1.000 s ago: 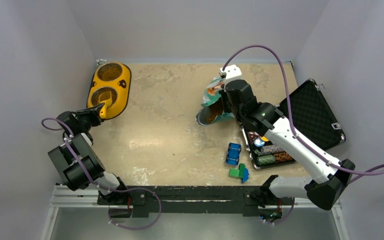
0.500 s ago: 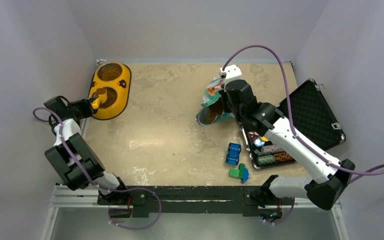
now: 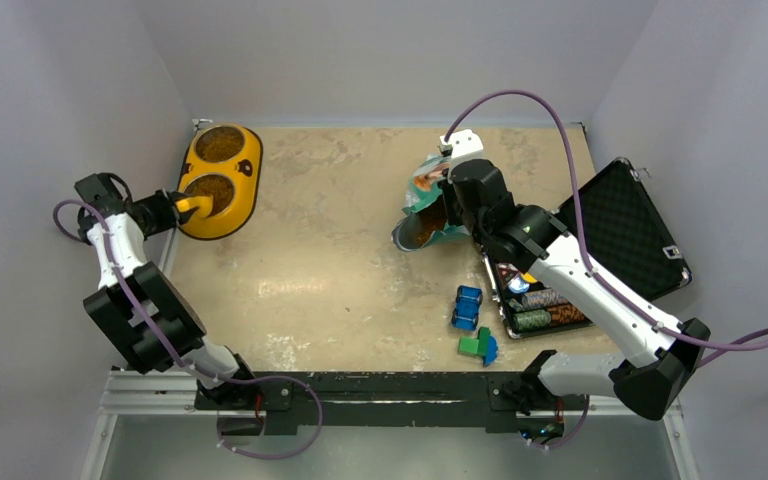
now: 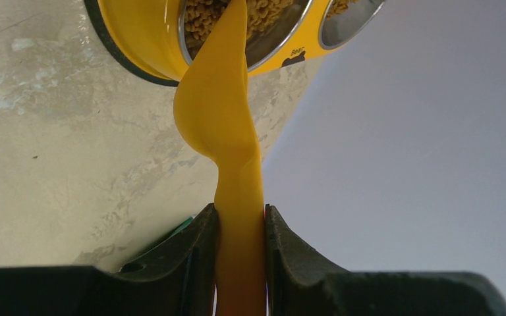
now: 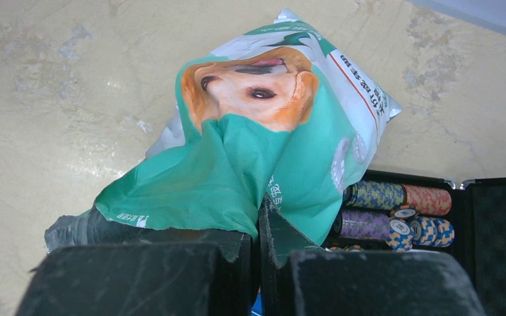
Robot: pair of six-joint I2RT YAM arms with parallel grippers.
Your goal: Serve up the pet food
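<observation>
A yellow double pet bowl (image 3: 218, 180) stands at the far left; both wells hold brown kibble (image 3: 213, 188). My left gripper (image 3: 165, 210) is shut on the handle of a yellow scoop (image 4: 221, 105), whose tip rests over the near well's kibble (image 4: 204, 16). My right gripper (image 3: 450, 200) is shut on the torn top edge of the teal-green pet food bag (image 5: 263, 145), holding its mouth open; brown kibble shows inside the bag (image 3: 422, 232) in the top view.
An open black case (image 3: 620, 235) with stacked poker chips (image 5: 395, 204) lies right of the bag. Blue and green toy blocks (image 3: 472, 325) sit near the front centre. The left wall is close beside the bowl.
My left arm has swung outward to the left and drawn the scoop back across the near well toward the bowl's left rim. The right arm and bag have not moved.
</observation>
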